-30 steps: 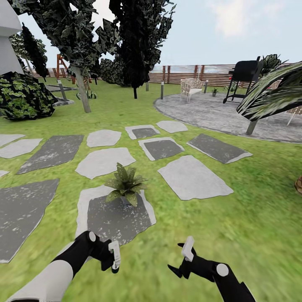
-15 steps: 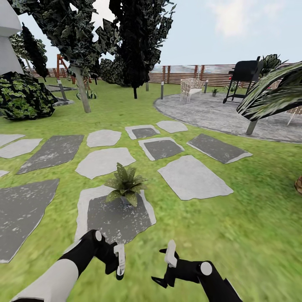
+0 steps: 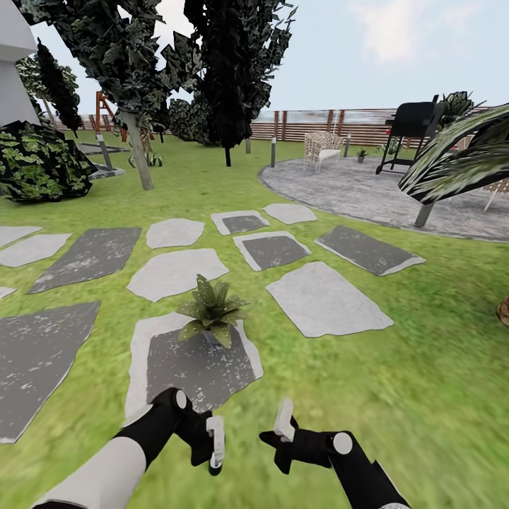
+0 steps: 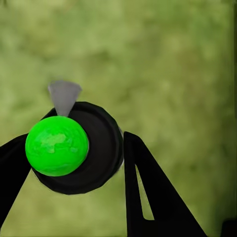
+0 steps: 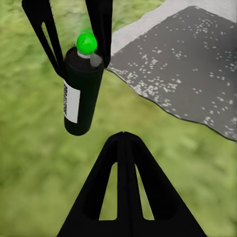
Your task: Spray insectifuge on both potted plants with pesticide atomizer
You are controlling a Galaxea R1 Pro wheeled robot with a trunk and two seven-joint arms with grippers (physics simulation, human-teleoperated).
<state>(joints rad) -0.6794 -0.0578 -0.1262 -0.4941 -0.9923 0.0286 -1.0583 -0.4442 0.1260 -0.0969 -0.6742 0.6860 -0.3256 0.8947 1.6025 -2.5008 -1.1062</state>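
A dark pesticide atomizer [image 5: 81,89] with a green tip and a white label, its writing too small to be read, is gripped by the left end effector [image 3: 214,444] over the lawn [image 3: 396,382]. The right end effector [image 3: 283,424] is seen nearby; it is shut and empty. A potted plant [image 3: 211,309] sits on a stepping stone [image 3: 191,367] ahead.

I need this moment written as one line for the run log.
stage: holding sprayer | left claw: shut on sprayer | right claw: shut, empty, near sprayer | potted plant: on stepping stone, ahead
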